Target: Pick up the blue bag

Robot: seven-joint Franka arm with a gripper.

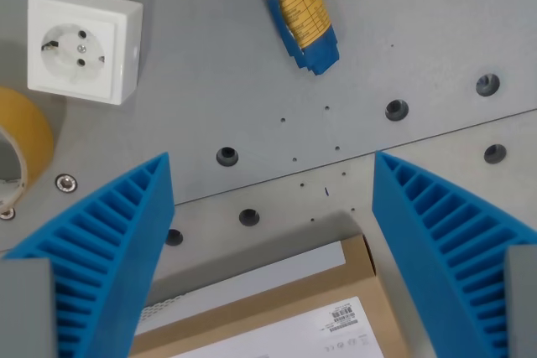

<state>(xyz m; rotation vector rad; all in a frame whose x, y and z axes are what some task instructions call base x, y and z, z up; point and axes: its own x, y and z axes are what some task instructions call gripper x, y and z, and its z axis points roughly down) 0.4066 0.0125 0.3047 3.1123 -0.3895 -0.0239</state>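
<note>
The blue bag (300, 12) lies on the grey counter (210, 98) at the top of the wrist view, well ahead of the end effector (273, 207), whose blue ribbed fingers (109, 241) are spread wide with nothing held between them.

The step in hand is judged to be the approach. The end effector should be carried forward until the bag sits midway between the fingers, then turned so that the narrow width of the bag is spanned, not its length. Only then should it be lowered and closed.

The bag's upper end is cut off by the frame, so its full length cannot be judged. The tape roll (21, 144) at the wrist view's left is partly cropped. The white socket (82, 44) is seen whole. The cardboard box (294, 308) below is partly hidden, and its label text is probably too small to be read.
</note>
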